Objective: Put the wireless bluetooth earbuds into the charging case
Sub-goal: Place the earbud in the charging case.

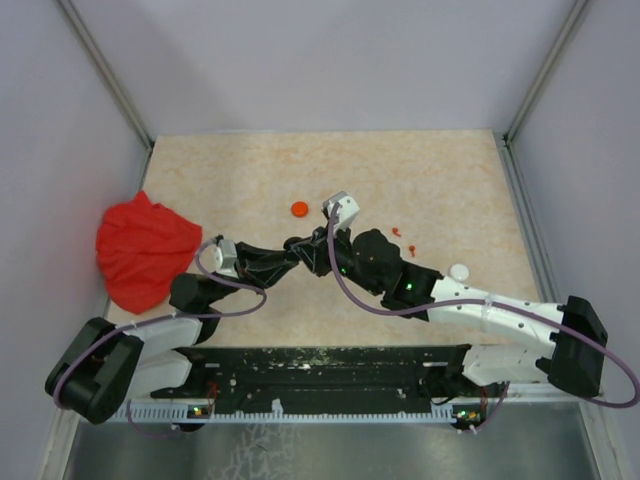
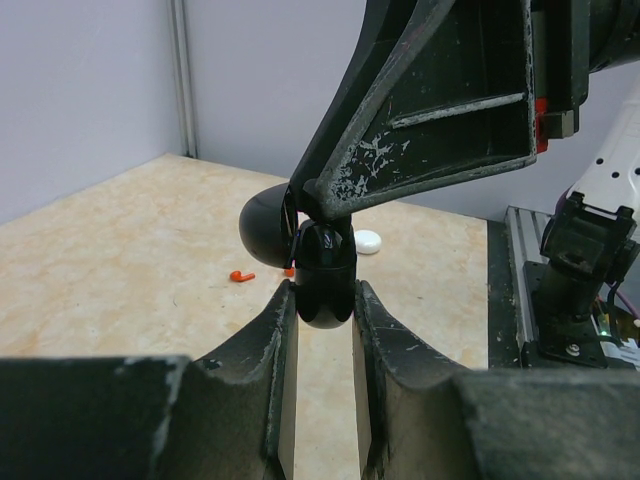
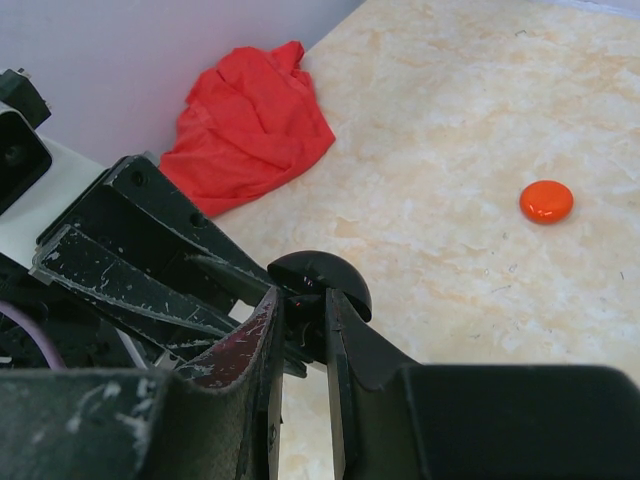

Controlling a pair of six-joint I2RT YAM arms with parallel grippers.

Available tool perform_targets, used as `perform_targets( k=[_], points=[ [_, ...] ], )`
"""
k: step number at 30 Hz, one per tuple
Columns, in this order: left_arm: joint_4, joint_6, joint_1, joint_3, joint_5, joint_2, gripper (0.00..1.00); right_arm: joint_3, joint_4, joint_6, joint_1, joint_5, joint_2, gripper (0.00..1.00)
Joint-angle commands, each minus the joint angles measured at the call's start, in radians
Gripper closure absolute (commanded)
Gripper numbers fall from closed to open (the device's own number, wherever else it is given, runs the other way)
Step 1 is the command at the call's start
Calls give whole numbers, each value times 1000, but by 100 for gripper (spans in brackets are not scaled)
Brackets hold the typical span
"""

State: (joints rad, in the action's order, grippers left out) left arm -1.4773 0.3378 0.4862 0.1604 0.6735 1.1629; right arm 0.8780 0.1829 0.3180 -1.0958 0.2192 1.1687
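My left gripper [image 2: 325,298] is shut on the body of a round black charging case [image 2: 325,270] and holds it above the table. The case's domed lid [image 3: 322,272] stands open. My right gripper [image 3: 300,310] reaches down into the open case from above, its fingers nearly closed on a small dark piece that looks like a black earbud, mostly hidden. The two grippers meet at the table's middle [image 1: 305,255]. Two orange-red earbuds [image 1: 397,231] [image 1: 411,247] lie on the table to the right, and one also shows in the left wrist view [image 2: 241,275].
A crumpled red cloth [image 1: 145,250] lies at the left edge. An orange disc [image 1: 299,208] sits behind the grippers and a white disc [image 1: 459,271] lies to the right, by the right arm. Walls close in the table's far side and both ends.
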Motion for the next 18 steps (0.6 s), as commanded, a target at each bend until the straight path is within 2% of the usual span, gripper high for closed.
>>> perform_targets(
  k=[1, 18],
  points=[
    [-77, 19, -4, 20, -9, 6, 99, 21, 15, 16, -13, 12, 12, 84],
    [-95, 47, -4, 16, -22, 16, 99, 31, -43, 42, -18, 53, 6, 67]
  ],
)
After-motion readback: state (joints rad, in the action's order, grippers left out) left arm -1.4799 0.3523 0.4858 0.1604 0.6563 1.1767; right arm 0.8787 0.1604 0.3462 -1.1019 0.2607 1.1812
